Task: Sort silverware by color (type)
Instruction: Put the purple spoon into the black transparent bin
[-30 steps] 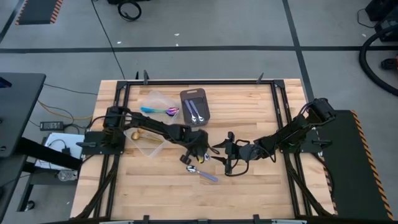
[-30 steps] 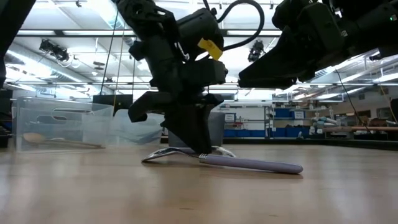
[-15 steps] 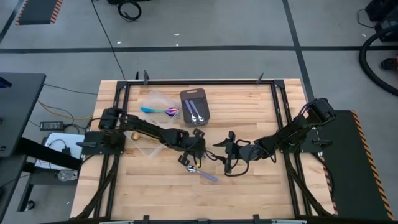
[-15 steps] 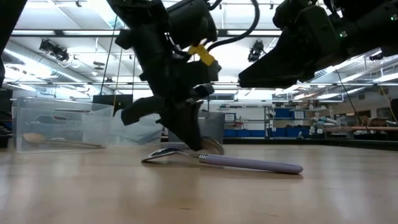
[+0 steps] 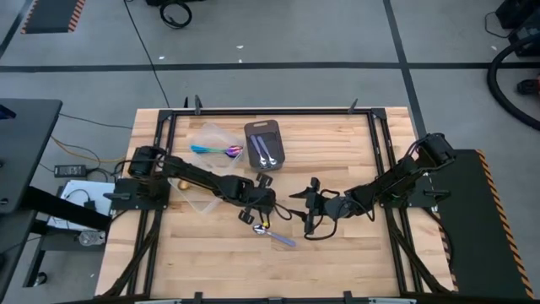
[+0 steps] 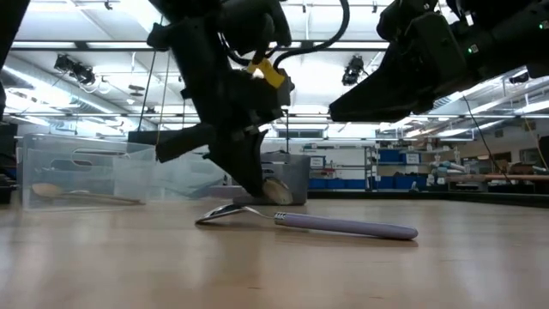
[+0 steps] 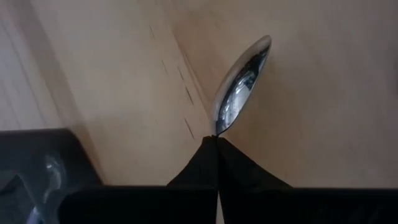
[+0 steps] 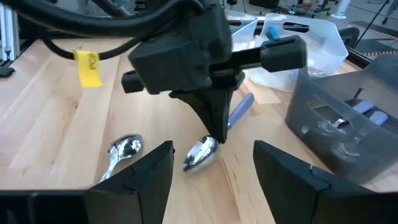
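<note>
My left gripper (image 5: pixel 262 206) is shut on a silver-bowled spoon with a lavender handle, held just above the table's middle; its bowl (image 7: pixel 241 84) pokes out past the fingertips. A second spoon of the same kind (image 5: pixel 275 235) lies flat on the wood just nearer the table's front, and it also shows in the low view (image 6: pixel 309 221). My right gripper (image 8: pixel 211 180) stands open a little to the right, pointing at the held spoon and touching nothing. My left gripper pinches the spoon's neck (image 7: pixel 218 129), where bowl meets handle, between its two fingertips. The fingers slant down from the table's left. The bowl (image 6: pixel 276 190) hangs below them, clear of the wood, and the lavender handle (image 8: pixel 240 108) runs up behind the fingers.
A dark grey tray (image 5: pixel 253 160) at the far middle holds silver spoons with lavender handles. To its left a clear tub (image 5: pixel 207 135) holds iridescent spoons (image 5: pixel 218 151). Another clear tub (image 5: pixel 202 203) by the left arm holds a gold spoon (image 6: pixel 77 193).
My left gripper has risen off the table and drawn a little toward the left edge, tipping less steeply. The spoon in its fingers has come up with it, so the bowl that lay on the wood now hangs clear.
</note>
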